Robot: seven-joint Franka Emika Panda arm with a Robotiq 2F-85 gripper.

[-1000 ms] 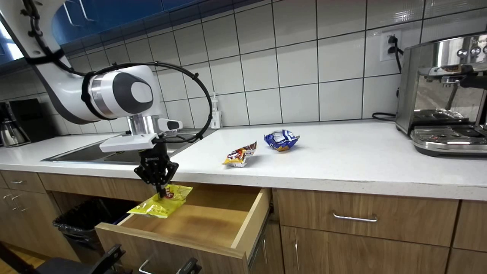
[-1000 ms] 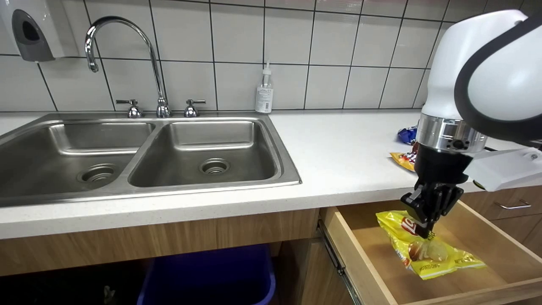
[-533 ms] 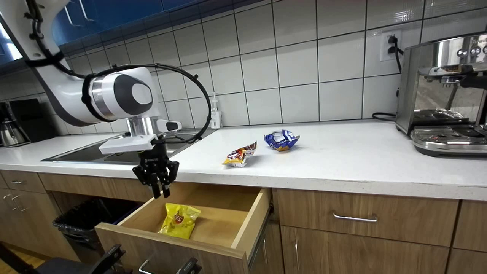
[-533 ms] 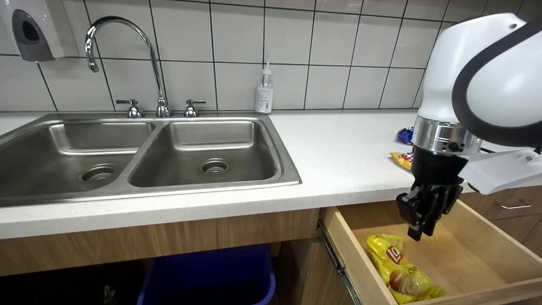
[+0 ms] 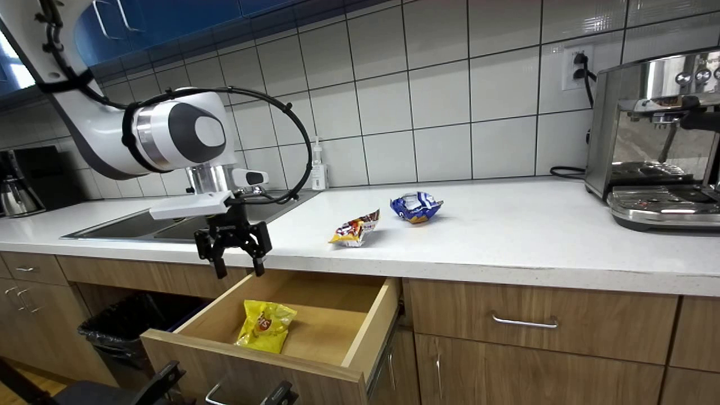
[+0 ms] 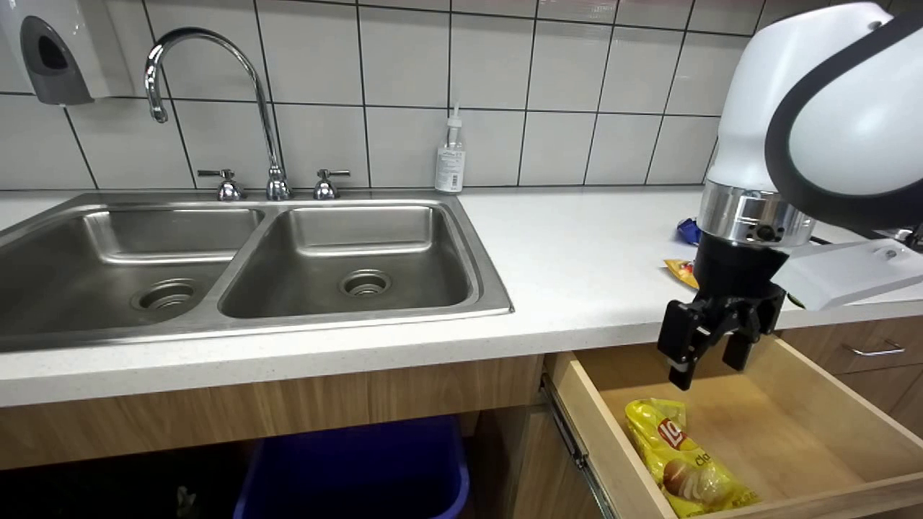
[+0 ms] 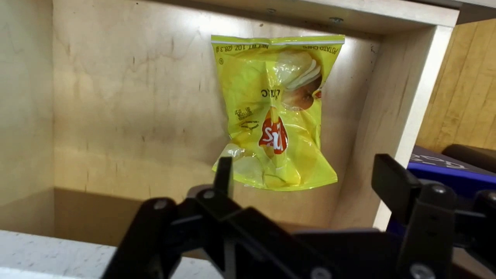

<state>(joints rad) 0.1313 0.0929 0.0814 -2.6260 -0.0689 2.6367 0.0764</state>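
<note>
A steel carafe (image 5: 16,197) stands at the far left of the counter (image 5: 506,242), and below the counter a black-lined bin (image 5: 98,337) sits left of the open drawer (image 5: 371,323). The sink (image 6: 368,241) is set into the counter, left of the gripper (image 5: 239,270), which hangs over the far part of the drawer. Its fingers (image 7: 395,184) are spread wide, and both tips stand apart from the yellow chip bag (image 5: 266,327). The bag lies on the drawer floor, lower than the fingertips and nearer to the drawer front (image 5: 253,360), near the drawer's left wall (image 6: 609,440). In the wrist view it shows mostly between the two fingers, beyond their tips, one tip overlapping its lower left corner. The bag is glossy yellow and rumpled, puffed in the middle and creased lengthwise through a red logo with white letters. A picture of a brown potato and pale slices sits toward the near end, where a flat seal with a pale line runs straight across. Right of the gripper, up on the counter, rests a crumpled orange-and-silver packet (image 5: 354,229), and just beyond it to the right sits a crumpled blue packet (image 5: 417,207). A steel coffee machine (image 5: 664,140) stands at the right, well apart from both packets.
</note>
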